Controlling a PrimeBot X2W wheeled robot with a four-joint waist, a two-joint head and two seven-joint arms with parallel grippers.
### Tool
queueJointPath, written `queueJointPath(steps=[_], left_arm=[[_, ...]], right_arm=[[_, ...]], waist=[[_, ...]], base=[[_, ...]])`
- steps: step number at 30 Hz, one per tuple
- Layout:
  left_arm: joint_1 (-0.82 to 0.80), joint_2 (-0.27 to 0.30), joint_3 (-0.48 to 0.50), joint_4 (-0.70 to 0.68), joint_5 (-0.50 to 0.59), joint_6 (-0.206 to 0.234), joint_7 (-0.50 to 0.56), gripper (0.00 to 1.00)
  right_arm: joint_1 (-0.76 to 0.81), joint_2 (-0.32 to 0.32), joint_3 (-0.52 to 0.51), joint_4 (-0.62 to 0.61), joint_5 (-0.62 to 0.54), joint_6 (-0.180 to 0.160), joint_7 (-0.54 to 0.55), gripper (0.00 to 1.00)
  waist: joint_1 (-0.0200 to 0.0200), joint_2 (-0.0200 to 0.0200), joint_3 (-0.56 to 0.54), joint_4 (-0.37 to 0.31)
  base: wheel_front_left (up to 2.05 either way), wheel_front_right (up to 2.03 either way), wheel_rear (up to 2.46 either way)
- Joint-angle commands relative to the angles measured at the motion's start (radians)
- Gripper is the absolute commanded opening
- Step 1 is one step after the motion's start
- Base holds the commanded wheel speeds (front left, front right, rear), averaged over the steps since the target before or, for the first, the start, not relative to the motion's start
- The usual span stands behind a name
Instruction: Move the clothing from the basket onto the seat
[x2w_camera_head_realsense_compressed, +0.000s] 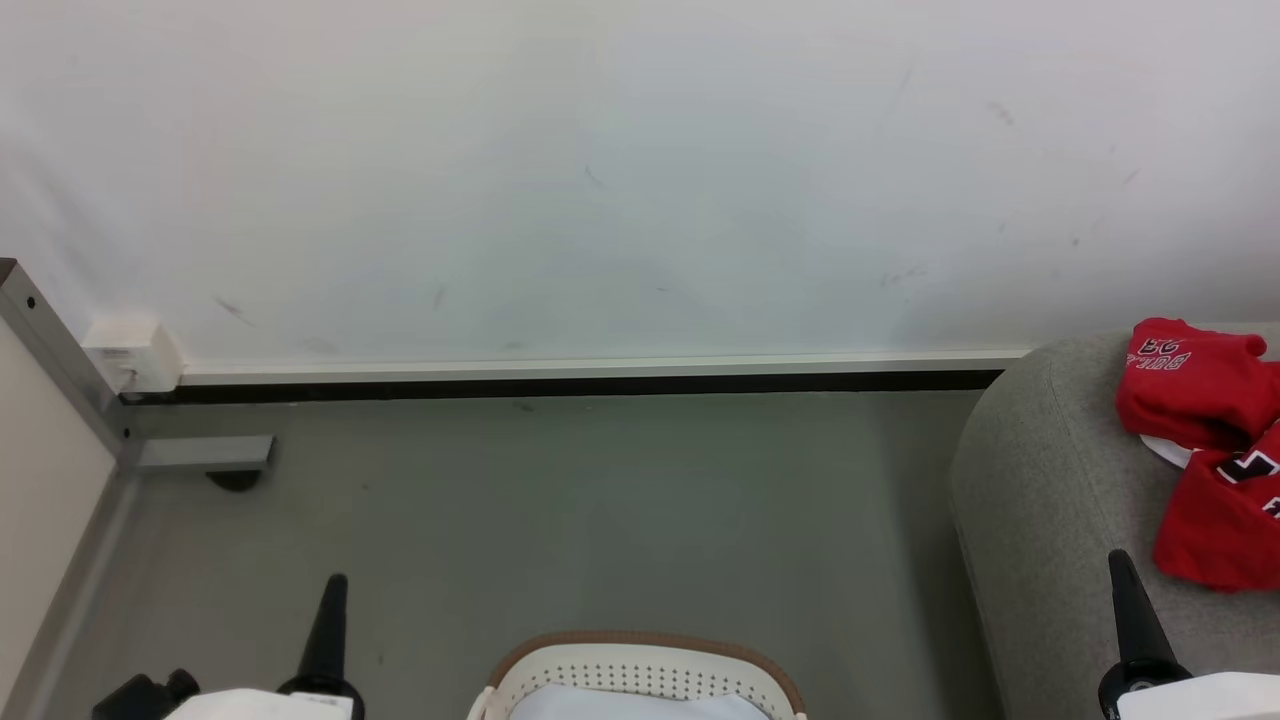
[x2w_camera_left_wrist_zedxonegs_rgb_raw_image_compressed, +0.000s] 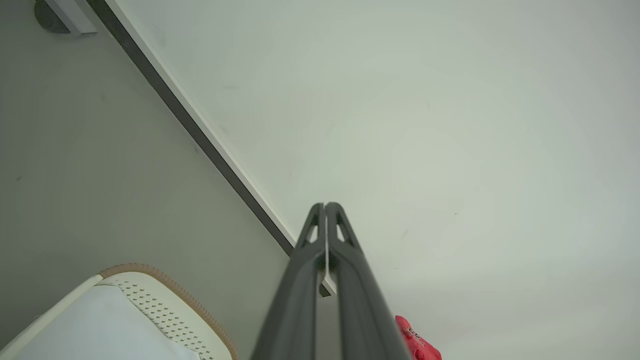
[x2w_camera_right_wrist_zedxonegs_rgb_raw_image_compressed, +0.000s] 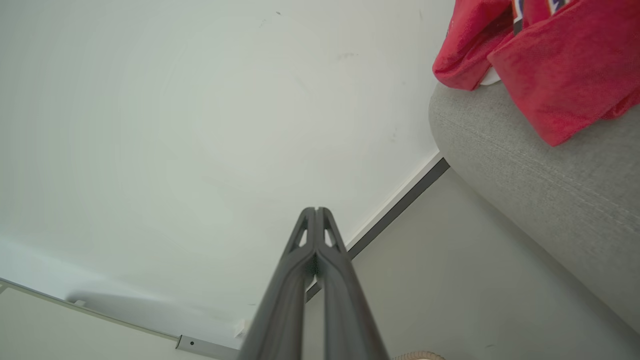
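**Left gripper** (x2w_camera_left_wrist_zedxonegs_rgb_raw_image_compressed: 325, 206): two long dark fingers pressed together, tips meeting. Nothing is held and nothing touched. It points at the white wall (x2w_camera_head_realsense_compressed: 640, 180), above the grey floor (x2w_camera_head_realsense_compressed: 600, 500).

**Right gripper** (x2w_camera_right_wrist_zedxonegs_rgb_raw_image_compressed: 316, 210): fingers together in the same way, tips meeting, empty. In the right wrist view it stands clear of every surface.

**The clothing** (x2w_camera_head_realsense_compressed: 1200, 400): bright red jerseys with black-and-white lettering, crumpled in a heap. They lie ahead of the right gripper and to its right, apart from its fingertips. From the left gripper they are well off to the right. A patch of white fabric shows between the red folds. The heap rests on the seat.

**The seat** (x2w_camera_head_realsense_compressed: 1040, 480): light grey upholstery with a rounded edge and stitched seams. It sits below the right gripper and runs on ahead of it.

**The basket** (x2w_camera_head_realsense_compressed: 640, 640): white perforated wall under a tan woven rim. It stands between the two grippers, right of the left one and left of the right one, behind both sets of fingertips. The part of its inside that shows is pale and whitish.

**Skirting** (x2w_camera_head_realsense_compressed: 600, 375): a white strip over a dark band where wall meets floor, ahead of both grippers.

**Metal frame** (x2w_camera_head_realsense_compressed: 200, 455): a grey leg and foot, ahead of the left gripper and to its left.
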Motion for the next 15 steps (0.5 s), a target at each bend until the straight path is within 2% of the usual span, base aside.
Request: queueJointPath(steps=[1, 15], left_arm=[[-0.023, 0.007, 0.006, -0.013, -0.032, -0.004, 0.006, 0.0], [-0.033, 0.008, 0.021, -0.015, -0.162, -0.01, 0.043, 0.0]], right_arm=[[-0.027, 0.001, -0.007, -0.011, 0.028, -0.001, 0.006, 0.0], [-0.033, 0.007, -0.033, -0.011, 0.154, -0.001, 0.042, 0.0]], waist=[[0.0, 0.0, 0.0, 0.001], [0.0, 0.0, 0.005, 0.007]], base=[[0.0, 0.0, 0.0], [0.0, 0.0, 0.0]])
